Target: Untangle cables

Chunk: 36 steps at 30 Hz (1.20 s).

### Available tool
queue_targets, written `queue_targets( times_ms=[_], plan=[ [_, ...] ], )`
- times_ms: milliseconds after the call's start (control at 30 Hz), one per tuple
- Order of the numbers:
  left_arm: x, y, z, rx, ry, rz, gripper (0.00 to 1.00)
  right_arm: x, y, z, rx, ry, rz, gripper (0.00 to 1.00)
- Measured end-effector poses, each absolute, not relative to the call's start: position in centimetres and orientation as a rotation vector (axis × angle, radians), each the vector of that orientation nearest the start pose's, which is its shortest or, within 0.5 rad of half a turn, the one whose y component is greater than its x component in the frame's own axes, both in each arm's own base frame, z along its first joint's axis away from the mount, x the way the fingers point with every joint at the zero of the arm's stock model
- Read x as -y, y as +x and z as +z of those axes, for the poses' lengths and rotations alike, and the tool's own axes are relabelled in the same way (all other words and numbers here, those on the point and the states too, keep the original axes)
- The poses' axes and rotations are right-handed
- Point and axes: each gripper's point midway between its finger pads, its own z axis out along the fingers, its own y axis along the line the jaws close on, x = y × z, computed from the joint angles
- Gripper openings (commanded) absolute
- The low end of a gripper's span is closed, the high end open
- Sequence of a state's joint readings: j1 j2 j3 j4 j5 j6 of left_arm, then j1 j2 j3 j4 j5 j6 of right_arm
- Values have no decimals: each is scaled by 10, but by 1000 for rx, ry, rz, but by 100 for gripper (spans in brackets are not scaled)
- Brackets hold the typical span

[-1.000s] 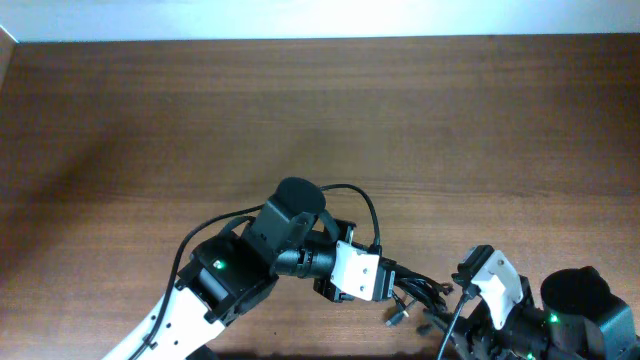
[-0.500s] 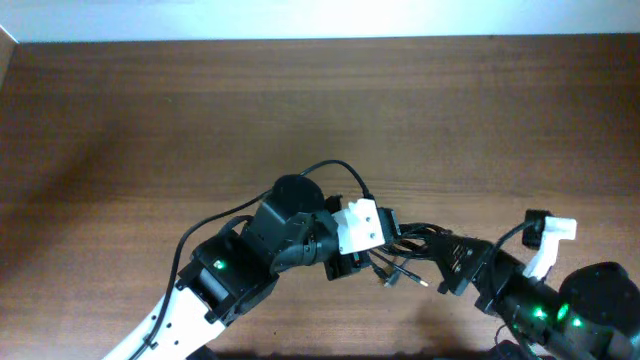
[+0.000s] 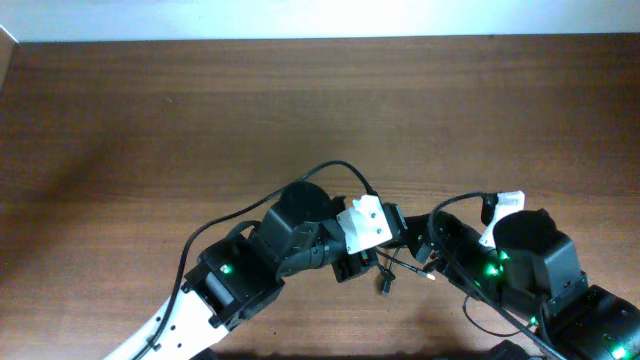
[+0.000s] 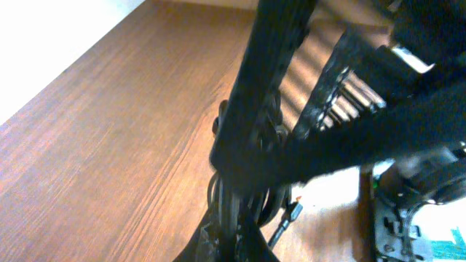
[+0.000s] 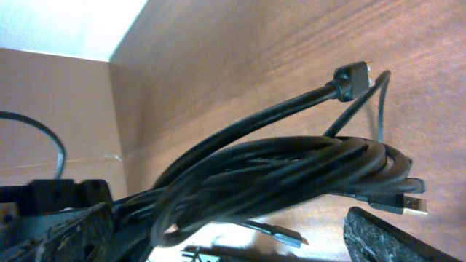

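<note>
Cables (image 5: 277, 167) bunched, some ends hidden

the brown wooden table (image 3: 200, 110) is offering open passage across its far and left stretches. near the front edge, two black robot arms (image 3: 250, 275) and the thin black cables (image 3: 400, 265) strung between them are blocking the way.

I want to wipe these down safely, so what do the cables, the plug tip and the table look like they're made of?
The cables: likely rubber or PVC jackets, black with a soft sheen, bending in smooth loops.
The plug tip: probably metal, pale and shiny.
The table: wood or wood-look laminate, brown streaky grain, satin finish.
</note>
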State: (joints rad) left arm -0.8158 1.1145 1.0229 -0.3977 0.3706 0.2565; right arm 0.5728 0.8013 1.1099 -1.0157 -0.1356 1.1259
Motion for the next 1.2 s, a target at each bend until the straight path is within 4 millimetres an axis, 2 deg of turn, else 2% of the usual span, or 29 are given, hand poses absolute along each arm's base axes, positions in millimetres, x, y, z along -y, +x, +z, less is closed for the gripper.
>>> queue_targets(
  times_ms=[167, 300, 400, 600, 667, 767, 967, 1200],
  plan=[
    [296, 213, 271, -1766, 1192, -666, 0, -149, 190, 280, -2398, 599, 986, 99],
    [296, 215, 273, -1769, 1168, -666, 0, -137, 188, 268, -2424, 638, 884, 99],
    [301, 215, 284, -1718, 1161, -698, 0, -128, 196, 261, -2417, 670, 790, 99],
    [296, 212, 296, -1688, 1137, -699, 0, -131, 209, 242, -2477, 700, 692, 99],
    [290, 210, 301, -1684, 1125, -685, 0, -125, 207, 237, -2489, 713, 644, 99],
    [274, 205, 322, -1639, 1082, -672, 0, -113, 204, 231, -2496, 738, 559, 99],
    [234, 214, 352, -1606, 937, -636, 0, -107, 202, 228, -2498, 758, 510, 99],
    [213, 230, 352, -1681, 794, -667, 0, -100, 195, 218, -2552, 770, 421, 99]
  ],
)
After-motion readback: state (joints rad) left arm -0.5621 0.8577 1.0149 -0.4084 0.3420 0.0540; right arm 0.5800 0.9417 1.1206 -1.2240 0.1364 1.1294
